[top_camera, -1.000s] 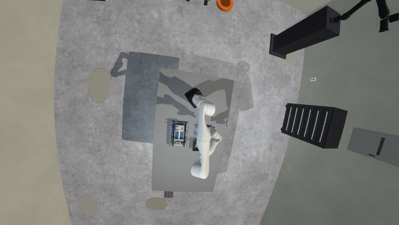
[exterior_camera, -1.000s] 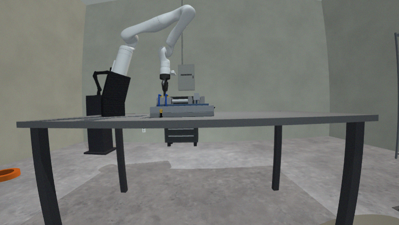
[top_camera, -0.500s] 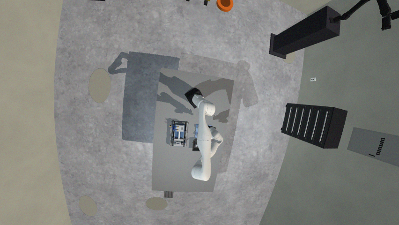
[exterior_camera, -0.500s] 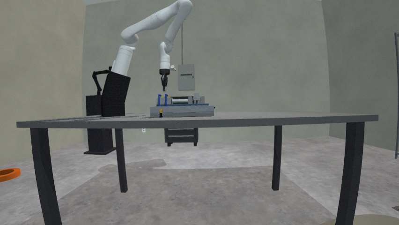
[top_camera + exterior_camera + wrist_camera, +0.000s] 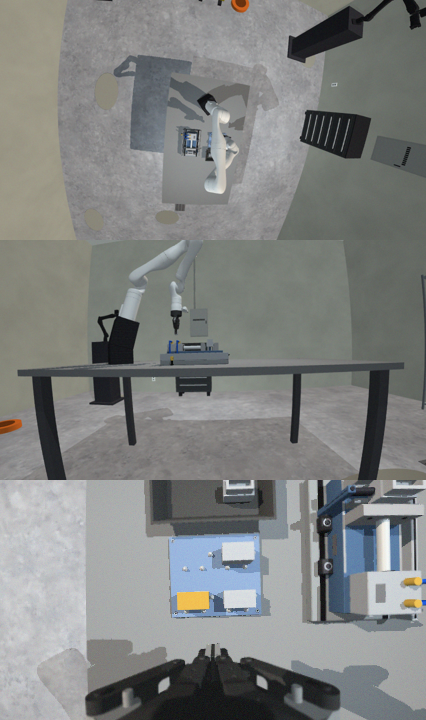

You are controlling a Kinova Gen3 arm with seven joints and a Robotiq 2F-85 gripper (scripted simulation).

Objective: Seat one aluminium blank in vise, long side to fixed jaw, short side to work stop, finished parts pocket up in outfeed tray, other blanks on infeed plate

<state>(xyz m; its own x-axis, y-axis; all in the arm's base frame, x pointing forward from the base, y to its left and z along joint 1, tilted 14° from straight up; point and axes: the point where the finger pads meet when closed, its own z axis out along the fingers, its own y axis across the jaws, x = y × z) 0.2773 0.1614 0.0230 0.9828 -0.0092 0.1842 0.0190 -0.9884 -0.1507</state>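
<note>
Gripper (image 5: 214, 652): clenched, fingertips together, grasping nothing; hangs above the grey table (image 5: 125, 605), just short of the plate's near edge.

Infeed plate (image 5: 190, 550): blue, square, flat on the table. Carries two aluminium blanks (image 5: 237, 551) (image 5: 239, 598) and one brass blank (image 5: 192, 600), all lying flat among small pins.

Outfeed tray (image 5: 161, 500): dark, beyond the plate; one grey part (image 5: 239, 489) inside, partly cut off by the picture's edge.

Vise (image 5: 380, 587): beside the plate, yellow fittings on one end block.

A dark-legged grey table (image 5: 268, 366) stands on mottled concrete floor (image 5: 208, 448), green-grey walls (image 5: 268, 299) behind.
</note>
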